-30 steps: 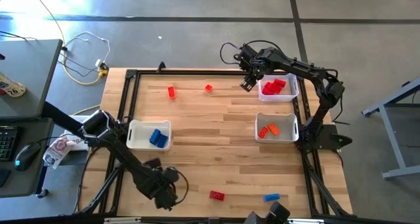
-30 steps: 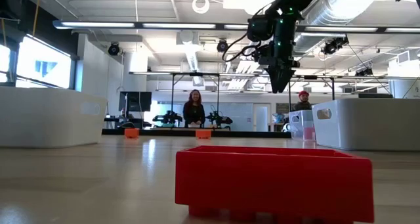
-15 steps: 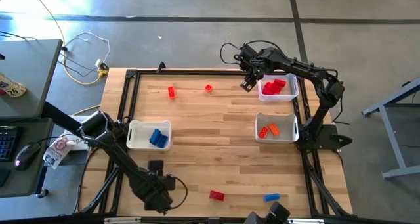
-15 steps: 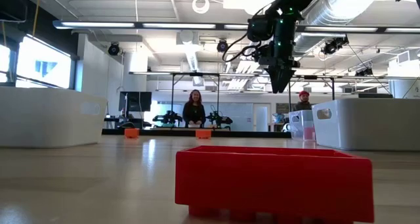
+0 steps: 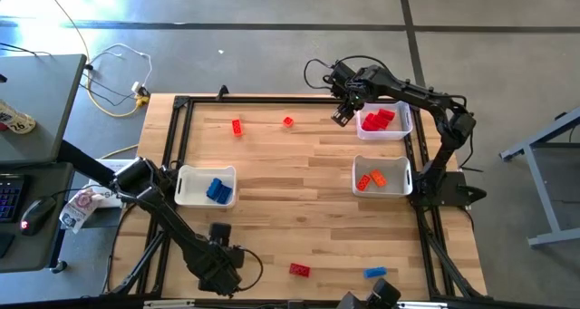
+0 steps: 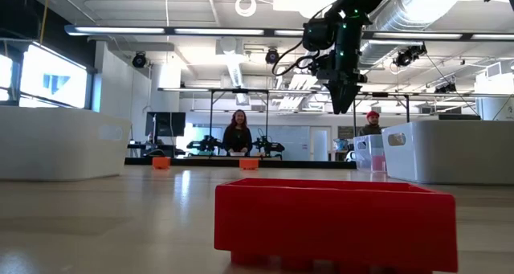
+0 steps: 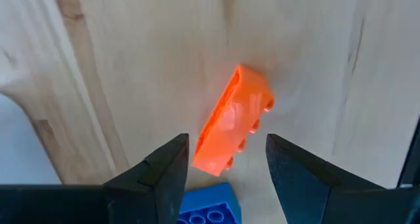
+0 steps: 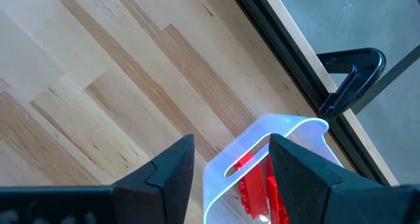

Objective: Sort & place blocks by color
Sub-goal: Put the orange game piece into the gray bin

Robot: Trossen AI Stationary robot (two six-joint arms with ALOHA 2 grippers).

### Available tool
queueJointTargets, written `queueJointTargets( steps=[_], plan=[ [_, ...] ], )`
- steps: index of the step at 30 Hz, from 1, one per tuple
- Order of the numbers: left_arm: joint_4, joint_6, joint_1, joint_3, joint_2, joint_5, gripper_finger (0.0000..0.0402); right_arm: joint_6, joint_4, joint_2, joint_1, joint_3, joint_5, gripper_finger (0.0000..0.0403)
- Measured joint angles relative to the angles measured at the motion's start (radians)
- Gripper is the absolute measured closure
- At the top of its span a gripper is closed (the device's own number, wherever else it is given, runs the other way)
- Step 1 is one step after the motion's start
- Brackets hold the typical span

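My left gripper is open over the near-left part of the table. Its fingers stand on either side of an orange block lying on the wood, without touching it. A blue block lies right beside that one. My right gripper is open and empty, hanging above the table just left of the bin of red blocks. Loose blocks lie on the table: two orange ones near the far edge, a red one and a blue one near the near edge.
A white bin with blue blocks stands on the left. A bin with red blocks and a bin with orange blocks stand on the right. A black frame rims the table. Bare wood fills the middle. People stand in the room behind.
My left arm has shifted a little over the near-left part of the table, its wrist swinging slightly toward the near edge. My right arm has kept still.
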Motion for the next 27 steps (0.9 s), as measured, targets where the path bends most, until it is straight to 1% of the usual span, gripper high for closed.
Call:
queueJointTargets(
  steps=[6, 11, 19, 23, 27],
  plan=[
    [-0.003, 0.051, 0.000, 0.000, 0.055, 0.080, 0.0213, 0.000, 0.000, 0.000, 0.000, 0.000, 0.000, 0.0219],
    [-0.005, 0.061, 0.005, -0.001, 0.092, 0.063, 0.0213, 0.007, -0.001, 0.000, 0.002, 0.000, 0.001, 0.0219],
    [-0.001, 0.071, 0.011, -0.001, 0.106, 0.059, 0.0218, 0.017, -0.004, 0.000, 0.027, 0.000, 0.001, 0.0219],
    [-0.002, 0.071, 0.011, -0.001, 0.106, 0.066, 0.0246, -0.016, -0.004, 0.000, 0.043, 0.000, 0.002, 0.0219],
    [0.000, 0.048, 0.016, -0.001, 0.106, 0.067, 0.0295, -0.073, -0.027, 0.000, 0.072, 0.000, 0.002, 0.0219]
  ],
)
